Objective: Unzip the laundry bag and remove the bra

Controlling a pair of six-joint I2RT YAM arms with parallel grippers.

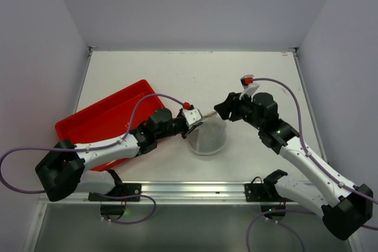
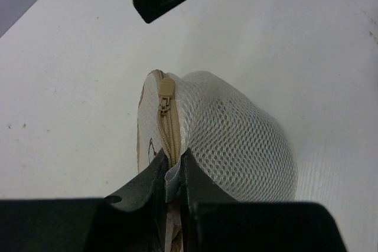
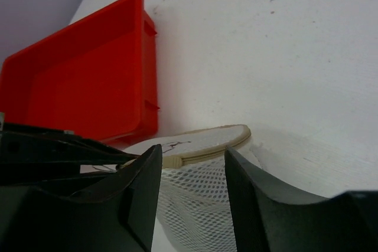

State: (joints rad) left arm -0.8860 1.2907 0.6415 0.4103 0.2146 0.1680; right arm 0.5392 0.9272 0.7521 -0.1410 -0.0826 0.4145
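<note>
- The laundry bag [image 1: 208,138], a drum of white mesh, sits on the white table [image 1: 177,75] near its front edge, between the two arms and just right of the red tray [image 1: 100,123].
- The left gripper [image 2: 173,159] is nearly shut, its black fingers pinching a fold of mesh at the bag's rim, right on the beige zipper [image 2: 169,128].
- From that pinch the zipper runs along the rim to its pull [image 2: 165,91], which lies flat at the far end of the visible stretch.
- The right gripper [image 3: 192,163] has its jaws apart and nothing between them. It is at the bag's far right side, close to the rim but not gripping it.
- Through the gap between the right fingers, the beige-edged circular lid [image 3: 195,140] and the mesh below it show.
- What lies inside the bag cannot be made out through the mesh.
</note>
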